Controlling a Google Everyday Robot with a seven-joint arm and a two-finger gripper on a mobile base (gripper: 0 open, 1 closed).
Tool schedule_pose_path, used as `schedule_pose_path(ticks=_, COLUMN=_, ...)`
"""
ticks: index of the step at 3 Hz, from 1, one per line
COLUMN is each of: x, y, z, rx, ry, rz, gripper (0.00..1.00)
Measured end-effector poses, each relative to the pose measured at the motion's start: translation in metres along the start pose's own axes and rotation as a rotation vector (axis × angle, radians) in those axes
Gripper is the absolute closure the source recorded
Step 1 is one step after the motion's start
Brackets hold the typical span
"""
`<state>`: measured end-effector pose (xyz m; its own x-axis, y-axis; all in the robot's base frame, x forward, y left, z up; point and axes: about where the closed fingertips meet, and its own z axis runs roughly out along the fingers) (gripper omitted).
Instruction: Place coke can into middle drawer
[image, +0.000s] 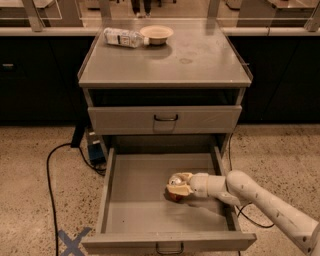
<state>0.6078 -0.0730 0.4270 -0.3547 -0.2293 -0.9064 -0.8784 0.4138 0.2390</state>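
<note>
The gripper (178, 185) is reaching across the right wall into the open middle drawer (135, 202), its fingers letting go of the coke can (173, 196). The can is resting low on the drawer floor, right of centre, probably to keep it steady for letting go.

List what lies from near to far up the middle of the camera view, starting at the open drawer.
Front of the open middle drawer → coke can inside it, with the gripper at it, reaching in from the right → closed upper drawer → cabinet top → bottle and bowl, side by side at its far edge.
</note>
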Motion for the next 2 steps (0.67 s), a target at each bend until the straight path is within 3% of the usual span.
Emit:
schedule_pose_path(ticks=1, x=0.0000, y=0.0000, z=0.0000, rx=0.000, ry=0.000, rz=0.000, gripper=0.11)
schedule_pose_path(ticks=2, x=0.0000, y=0.0000, z=0.0001, rx=0.000, ry=0.000, rz=0.000, gripper=0.00)
